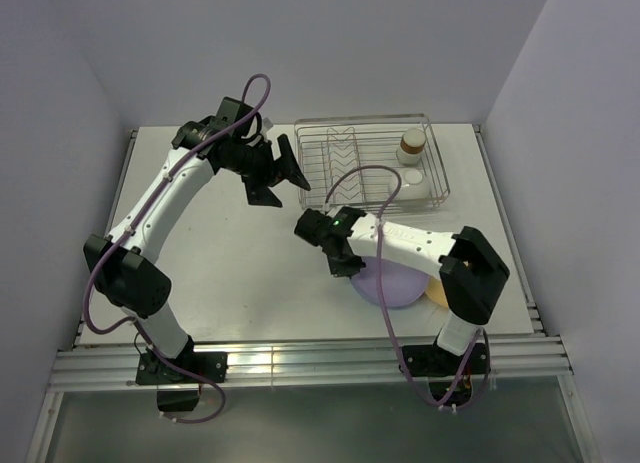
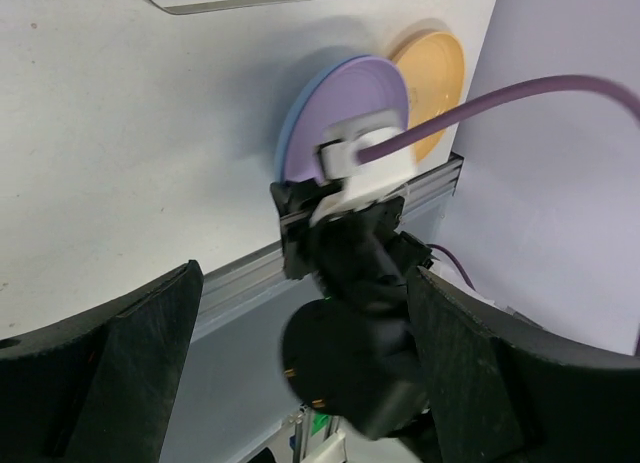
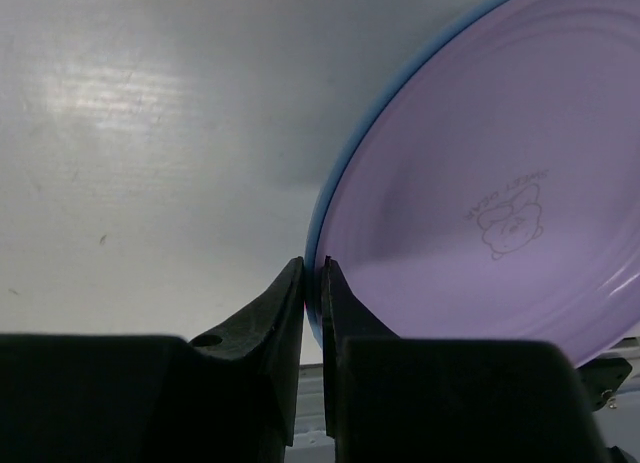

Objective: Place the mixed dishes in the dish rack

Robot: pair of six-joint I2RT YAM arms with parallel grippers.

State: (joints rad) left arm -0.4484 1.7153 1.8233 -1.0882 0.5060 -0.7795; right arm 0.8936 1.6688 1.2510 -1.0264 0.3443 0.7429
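My right pincer [image 3: 313, 268] is clenching thin on the rim of the lavender plate [image 3: 480, 183], which is lying just right of its tips. One blue plate [image 2: 285, 143] is sitting directly under it, and one orange-yellow plate [image 2: 435, 73] is peeking out behind them, farther from the tips, making three plates on the table [image 1: 230, 263]. My left pincer [image 1: 280, 181] is hanging released, gripping nothing. Ahead of my right pincer the one dish rack [image 1: 362, 121] is holding one brown-rimmed cup [image 1: 412, 143] and one white bowl [image 1: 412, 180] next to each other at its right end
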